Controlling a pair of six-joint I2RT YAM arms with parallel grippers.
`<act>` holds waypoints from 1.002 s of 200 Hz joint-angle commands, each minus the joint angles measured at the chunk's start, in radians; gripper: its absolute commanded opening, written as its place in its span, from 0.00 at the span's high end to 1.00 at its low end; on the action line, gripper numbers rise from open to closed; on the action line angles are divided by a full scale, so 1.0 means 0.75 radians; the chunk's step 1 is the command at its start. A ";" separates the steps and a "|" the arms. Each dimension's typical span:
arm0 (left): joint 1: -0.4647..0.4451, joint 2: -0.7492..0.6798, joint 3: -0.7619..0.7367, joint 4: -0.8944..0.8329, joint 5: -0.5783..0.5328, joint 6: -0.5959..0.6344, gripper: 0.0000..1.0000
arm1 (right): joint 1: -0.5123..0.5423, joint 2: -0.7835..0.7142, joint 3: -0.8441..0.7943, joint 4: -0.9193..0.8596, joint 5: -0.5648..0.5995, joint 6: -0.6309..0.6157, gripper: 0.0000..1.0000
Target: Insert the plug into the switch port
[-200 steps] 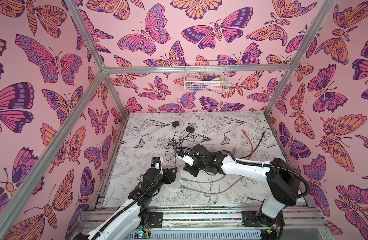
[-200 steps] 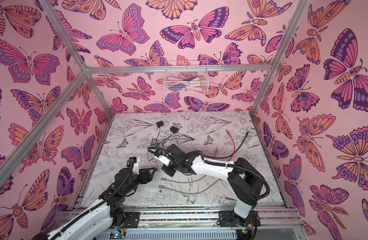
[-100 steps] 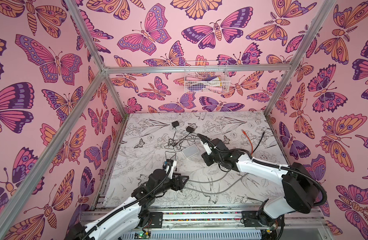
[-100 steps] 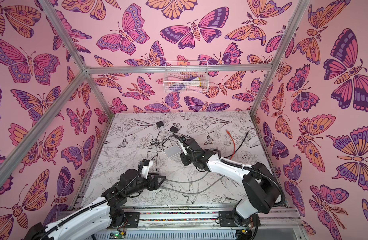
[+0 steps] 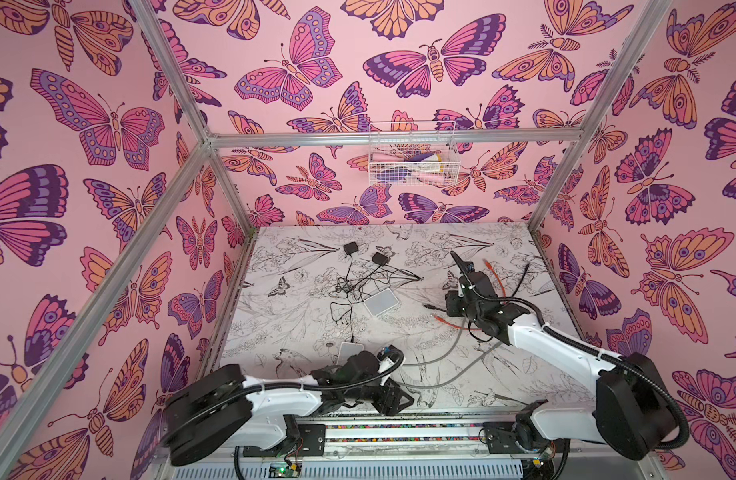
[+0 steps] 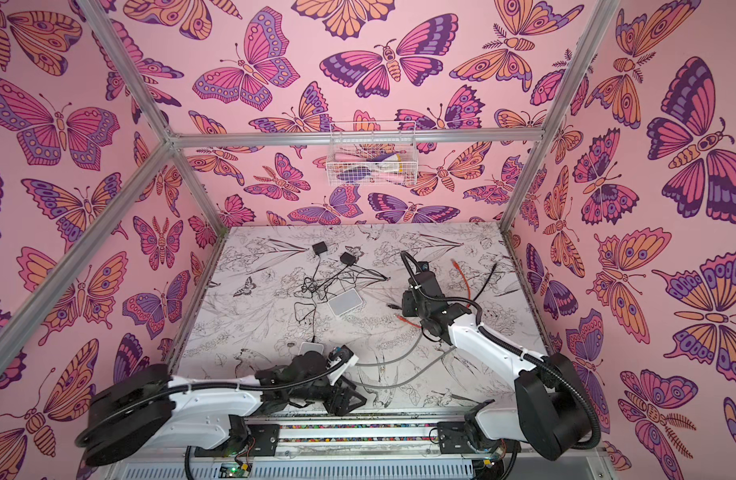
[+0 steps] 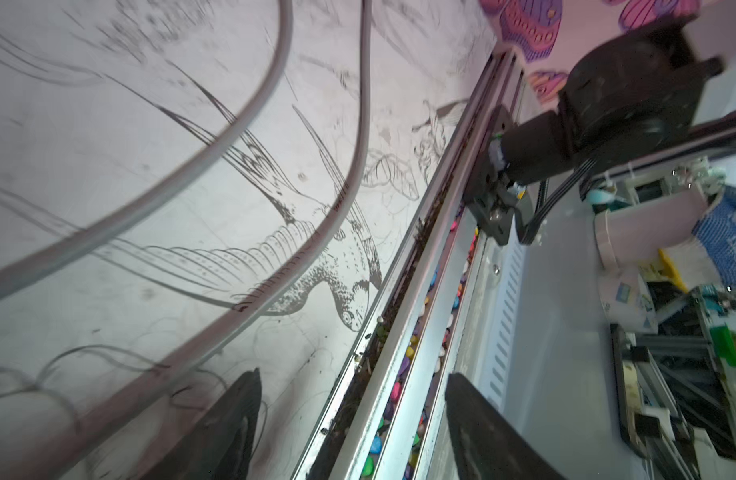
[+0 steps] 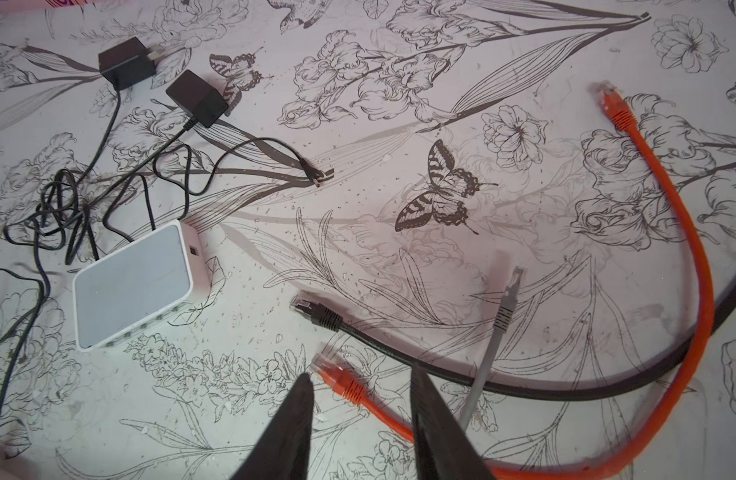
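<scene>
A white switch [image 5: 381,302] lies in the middle of the flower-printed table [image 5: 291,266], beside a tangle of thin black leads [image 5: 344,286] that run to two black adapters [image 5: 350,248] on the far side. To its right, the right gripper [image 5: 449,309] hangs just over an orange plug [image 5: 439,318] and a black plug [image 5: 430,306]. The left gripper [image 5: 395,402] sits at the near edge, with grey cables [image 5: 441,360] curving beside it.

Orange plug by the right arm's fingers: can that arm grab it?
Probably yes. The orange plug lies uncovered just ahead of the open right fingers; the black cable only passes beside it.
</scene>
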 commanded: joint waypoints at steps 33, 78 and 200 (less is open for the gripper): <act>-0.045 0.313 0.007 0.457 0.109 -0.085 0.30 | -0.006 -0.078 -0.082 0.028 0.023 0.047 0.59; -0.047 0.397 0.022 0.469 0.025 -0.088 0.30 | -0.007 -0.087 -0.104 0.051 0.005 0.033 0.59; 0.210 -0.039 0.170 -0.013 -0.043 0.047 0.30 | -0.007 -0.023 -0.028 0.058 -0.082 -0.137 0.58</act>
